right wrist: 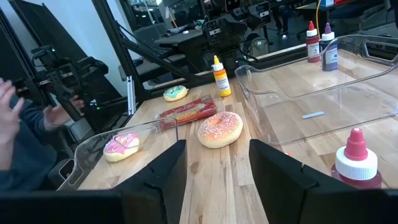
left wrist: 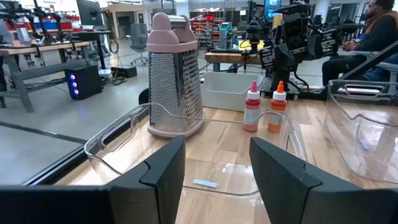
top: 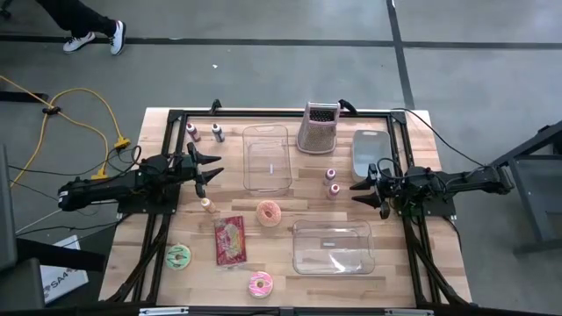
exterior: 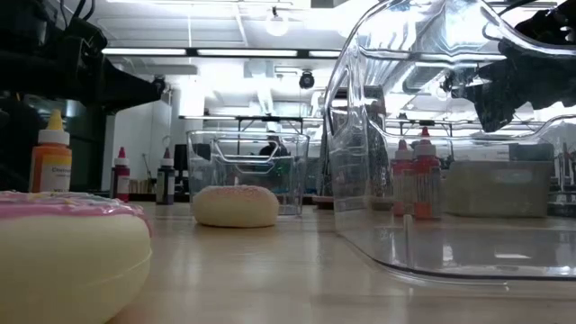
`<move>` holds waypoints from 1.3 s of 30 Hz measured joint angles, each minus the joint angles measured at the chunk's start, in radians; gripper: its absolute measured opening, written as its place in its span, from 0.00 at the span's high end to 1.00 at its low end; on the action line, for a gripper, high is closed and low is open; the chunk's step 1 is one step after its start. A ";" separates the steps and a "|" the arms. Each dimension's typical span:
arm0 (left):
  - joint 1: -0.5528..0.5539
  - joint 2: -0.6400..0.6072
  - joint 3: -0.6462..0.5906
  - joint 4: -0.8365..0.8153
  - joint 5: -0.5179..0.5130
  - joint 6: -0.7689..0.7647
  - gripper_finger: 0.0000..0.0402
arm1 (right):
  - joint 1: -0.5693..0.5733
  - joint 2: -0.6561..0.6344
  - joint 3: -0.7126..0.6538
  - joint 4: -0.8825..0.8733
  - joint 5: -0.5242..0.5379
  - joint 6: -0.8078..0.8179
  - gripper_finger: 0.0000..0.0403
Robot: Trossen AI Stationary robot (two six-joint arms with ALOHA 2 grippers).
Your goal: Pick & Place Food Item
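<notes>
While neither arm has yet engaged any food, the left gripper (top: 204, 168) hovers at the table's left edge with its fingers parted and nothing between them; just beside it stands a small yellow bottle (top: 206, 204), with a green donut (top: 178, 255) and a wrapped snack (top: 230, 240) nearer the front; the orange donut (top: 268, 213) — the likeliest item to be picked, in my judgement — lies bare on the wood between the rear clear container (top: 266, 159) and the front clear container (top: 333, 247); a pink donut (top: 260, 283) sits at the front edge; the right gripper (top: 370, 187) waits at the right, likewise spread and empty; to do the step well, one arm should descend squarely over the donut, straddle it without nudging the bottle, and close gently — the pastry looks soft
</notes>
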 joint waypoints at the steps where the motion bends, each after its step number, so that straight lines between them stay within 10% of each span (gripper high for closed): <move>1: 0.000 0.000 0.000 0.000 0.000 0.000 0.56 | 0.000 0.000 0.000 0.000 0.000 0.000 0.60; 39: 0.000 0.001 0.024 0.008 0.007 -0.031 0.56 | 0.000 0.000 0.000 0.000 0.000 0.000 0.60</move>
